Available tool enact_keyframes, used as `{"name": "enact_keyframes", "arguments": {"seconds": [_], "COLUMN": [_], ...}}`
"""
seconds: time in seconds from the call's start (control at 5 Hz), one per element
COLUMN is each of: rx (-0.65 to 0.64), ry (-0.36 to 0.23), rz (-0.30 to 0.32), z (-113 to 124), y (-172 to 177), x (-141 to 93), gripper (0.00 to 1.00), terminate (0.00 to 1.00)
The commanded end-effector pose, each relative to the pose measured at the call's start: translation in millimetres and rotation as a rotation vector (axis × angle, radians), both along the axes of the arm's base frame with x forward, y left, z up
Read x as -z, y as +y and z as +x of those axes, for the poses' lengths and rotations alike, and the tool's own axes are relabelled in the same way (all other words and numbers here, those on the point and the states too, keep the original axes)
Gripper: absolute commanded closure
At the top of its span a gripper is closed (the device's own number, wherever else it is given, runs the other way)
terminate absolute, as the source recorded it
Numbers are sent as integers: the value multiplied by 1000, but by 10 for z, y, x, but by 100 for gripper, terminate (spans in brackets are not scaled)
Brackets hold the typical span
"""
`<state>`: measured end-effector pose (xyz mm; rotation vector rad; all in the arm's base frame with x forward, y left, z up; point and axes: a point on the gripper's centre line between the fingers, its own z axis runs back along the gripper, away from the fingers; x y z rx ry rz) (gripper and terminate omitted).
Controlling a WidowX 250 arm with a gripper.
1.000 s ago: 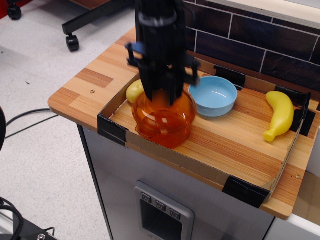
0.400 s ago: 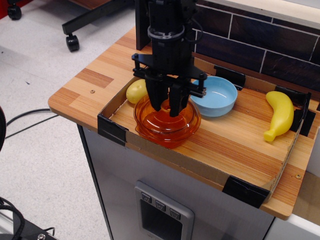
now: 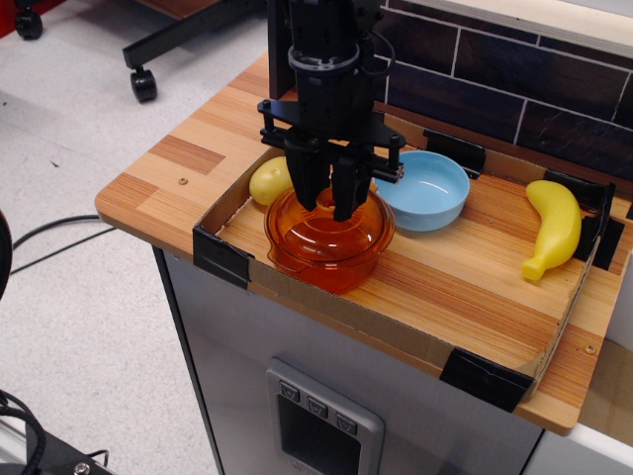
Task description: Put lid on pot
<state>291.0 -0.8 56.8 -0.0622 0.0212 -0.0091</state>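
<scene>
On the wooden surface (image 3: 465, 287), near its front left corner, stands the round see-through orange plastic pot (image 3: 326, 259). The flat round see-through orange plastic lid (image 3: 331, 230) lies on top of the pot, and it looks level and about as wide as the pot. Right above the lid hangs the black robot gripper (image 3: 325, 206). Its two jaws point straight down, with their tips at the middle of the lid, where the small knob would be. The tips sit close together with a little gap between them. The orange plastic and the dark jaws blend there, so I cannot tell if they are pinching the knob or have let go.

Just beside the pot, on its far left side, is a small round yellow thing (image 3: 269, 180), partly hidden by the gripper. Just beside the pot on its far right side sits the round light blue bowl (image 3: 425, 188). Well apart from the pot, on the right, lies the yellow toy banana (image 3: 552, 228), close to the right rim.
</scene>
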Motion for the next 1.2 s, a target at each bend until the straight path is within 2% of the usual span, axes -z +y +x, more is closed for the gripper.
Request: {"name": "enact_keyframes", "arguments": {"seconds": [0.0,0.2,0.6,0.8,1.0], "rx": [-16,1,28,20,-31], "ry": [-31,-48,-27,-23,-43], "rz": [5,8,2,-14,-59], "z": [124,91,25,88,158], "y": [95,122,177,208,136], "x": [-94,-120,-146,-360,-739], "gripper": [100,100,100,0,0], "terminate": [0,0,0,0,100]}}
